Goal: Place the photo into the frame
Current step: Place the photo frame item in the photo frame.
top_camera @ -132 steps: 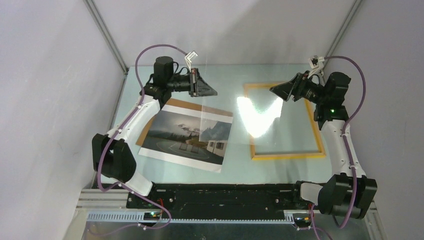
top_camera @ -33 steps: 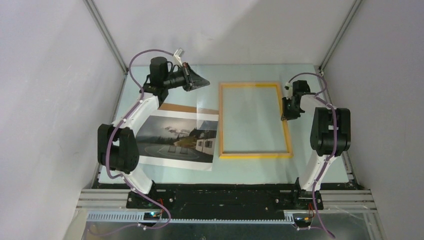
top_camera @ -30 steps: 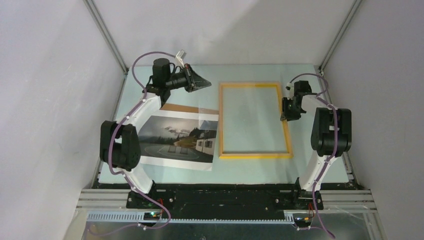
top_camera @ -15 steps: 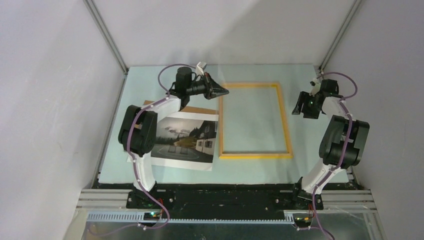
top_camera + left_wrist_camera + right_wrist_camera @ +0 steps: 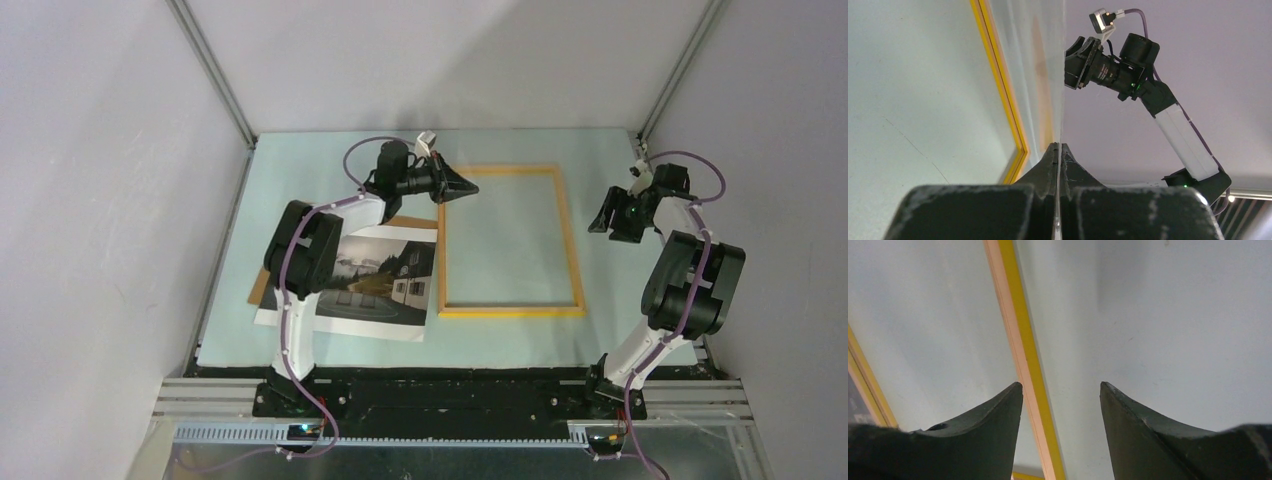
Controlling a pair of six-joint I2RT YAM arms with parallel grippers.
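top external view: the photo is seen lying flat at centre left, partly hidden by the left arm, over a brown board. just to its right the frame is laid flat on the pale table. the left gripper is seen at the frame's upper left corner, jaws pressed together. the right gripper is seen near the frame's right edge, jaws spread, nothing between them.

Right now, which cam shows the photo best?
Top view: the photo lies flat left of the frame, partly covered by the left arm. Right wrist catches only a dark sliver, possibly it; left wrist shows none.
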